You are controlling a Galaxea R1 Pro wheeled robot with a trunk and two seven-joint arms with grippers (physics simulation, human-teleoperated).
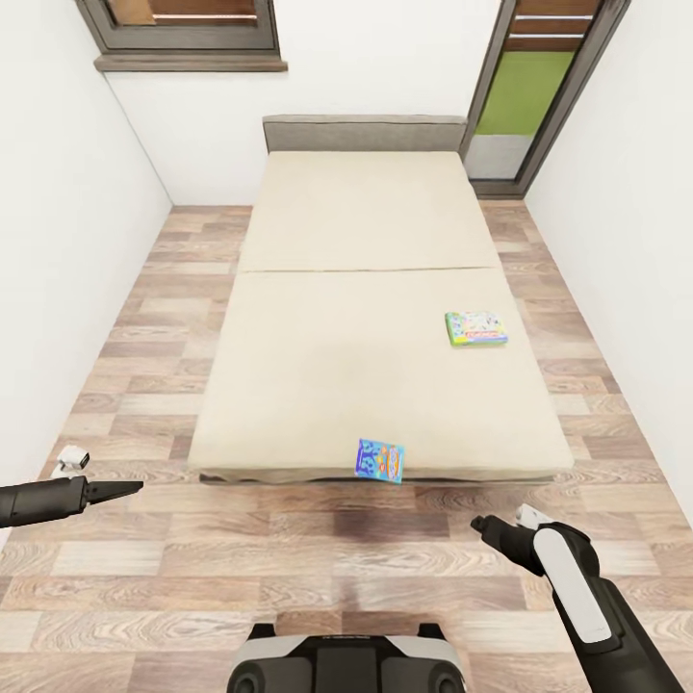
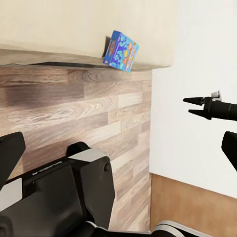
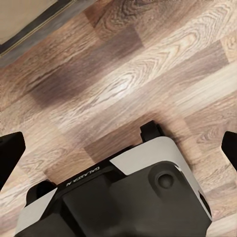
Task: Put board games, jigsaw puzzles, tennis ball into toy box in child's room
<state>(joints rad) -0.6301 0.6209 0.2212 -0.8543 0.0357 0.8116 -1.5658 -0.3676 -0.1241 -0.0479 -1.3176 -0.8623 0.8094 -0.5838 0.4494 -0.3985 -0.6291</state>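
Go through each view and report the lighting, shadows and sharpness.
Head view: even, soft light; a faint dark patch on the floor before the bed; both games sharp. Left wrist view: the blue game crisp, shadow under the bed edge. Right wrist view: pale sheen on the planks, the robot base in focus.
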